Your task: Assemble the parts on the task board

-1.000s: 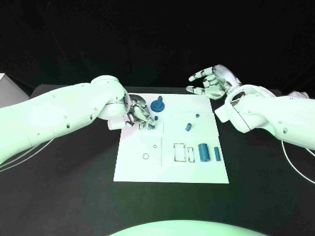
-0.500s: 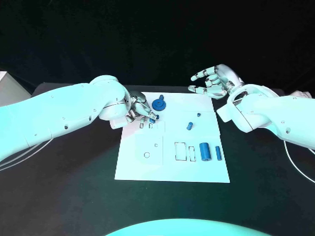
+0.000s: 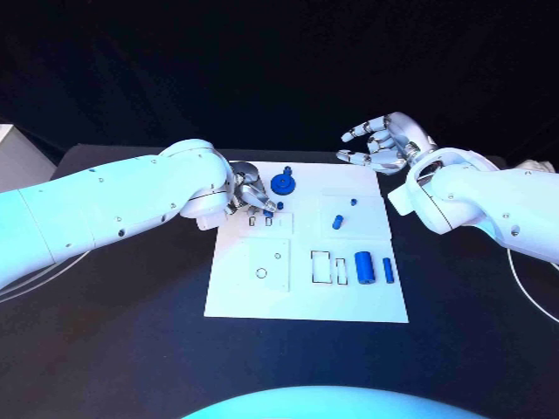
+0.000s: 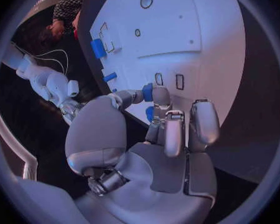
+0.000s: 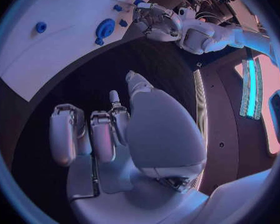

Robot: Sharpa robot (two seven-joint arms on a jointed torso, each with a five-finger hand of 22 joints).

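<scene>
Blue part point(image 4: 147, 92) pinched between left hand point(image 3: 248, 199) fingers point(image 4: 175, 132), above task board point(image 3: 305, 301)

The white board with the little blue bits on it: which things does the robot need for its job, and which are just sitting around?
For the job:
task board
small blue part, pinched by the left hand
blue round part
blue cylinders
small blue pieces

Just there:
black table
white box at the table's far left
right hand, held up off the board, holding nothing
</scene>
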